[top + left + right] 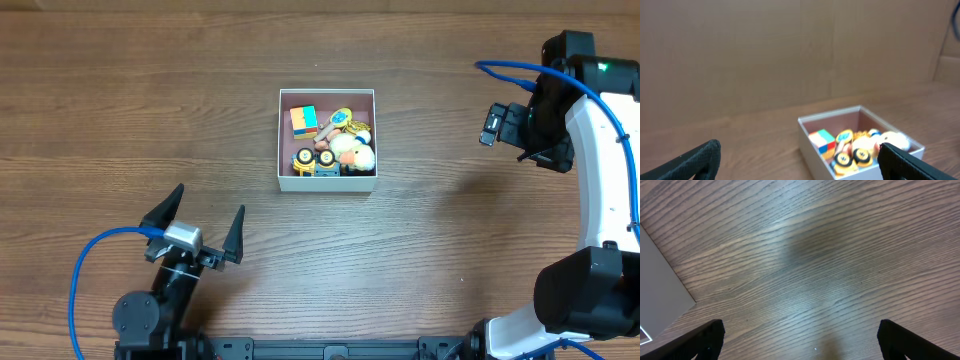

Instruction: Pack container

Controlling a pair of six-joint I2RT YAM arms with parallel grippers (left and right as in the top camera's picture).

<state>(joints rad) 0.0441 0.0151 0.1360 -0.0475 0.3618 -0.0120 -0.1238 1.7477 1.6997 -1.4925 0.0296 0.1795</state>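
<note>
Both grippers are empty, jaws spread wide. The left gripper (203,224) hangs over the near-left part of the wooden table (130,90), and the right gripper (801,340) is out at the far right above bare wood grain. The container (328,183) sits mid-table, well apart from both. Small toys crowd inside it: a multicoloured cube (304,121), a yellow-wheeled car (314,160) and a pale round toy (352,150).

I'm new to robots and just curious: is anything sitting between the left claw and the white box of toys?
Nothing visible does. Only bare wooden table lies between the open, empty left gripper and the container. The left wrist view also shows the box ahead with no obstacle in front of it.
</note>
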